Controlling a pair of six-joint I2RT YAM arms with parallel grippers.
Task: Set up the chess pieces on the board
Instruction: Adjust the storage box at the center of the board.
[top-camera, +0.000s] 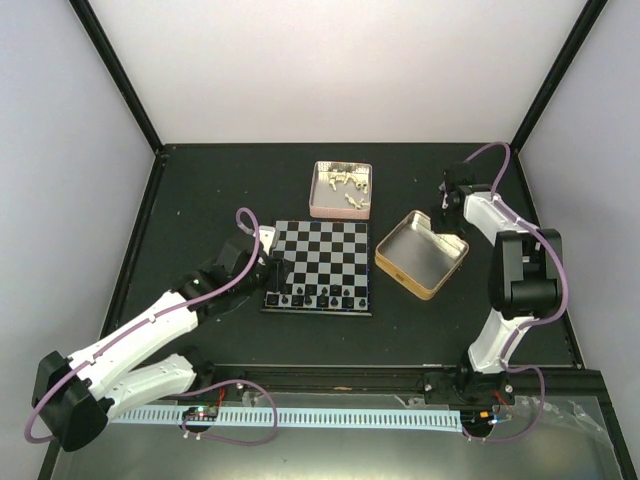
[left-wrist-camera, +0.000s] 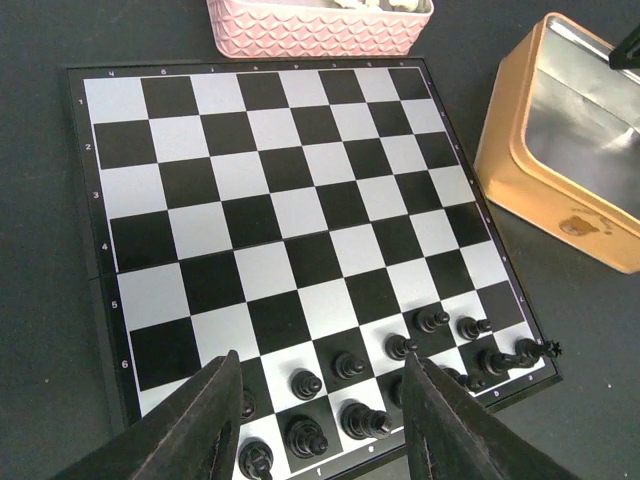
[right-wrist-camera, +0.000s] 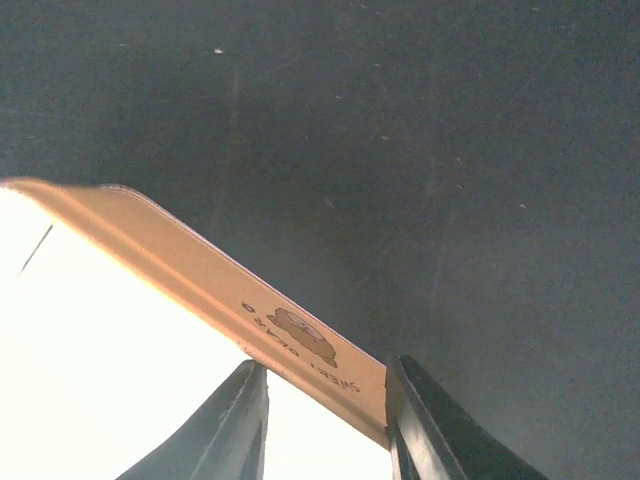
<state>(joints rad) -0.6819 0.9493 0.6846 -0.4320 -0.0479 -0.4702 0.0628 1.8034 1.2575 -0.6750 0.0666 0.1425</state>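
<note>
The board lies mid-table, with glossy black chess pieces standing on its two nearest rows; its other squares are bare. Cream-white pieces lie in a pink tin behind the board. My left gripper hovers open over the black rows at the board's near-left corner, nothing between its fingers. My right gripper is at the gold tin, jaws apart astride its wall, one finger inside and one outside.
The open gold tin sits right of the board, its inside showing no pieces. The pink tin touches the board's far edge. Black frame posts and white walls bound the dark table.
</note>
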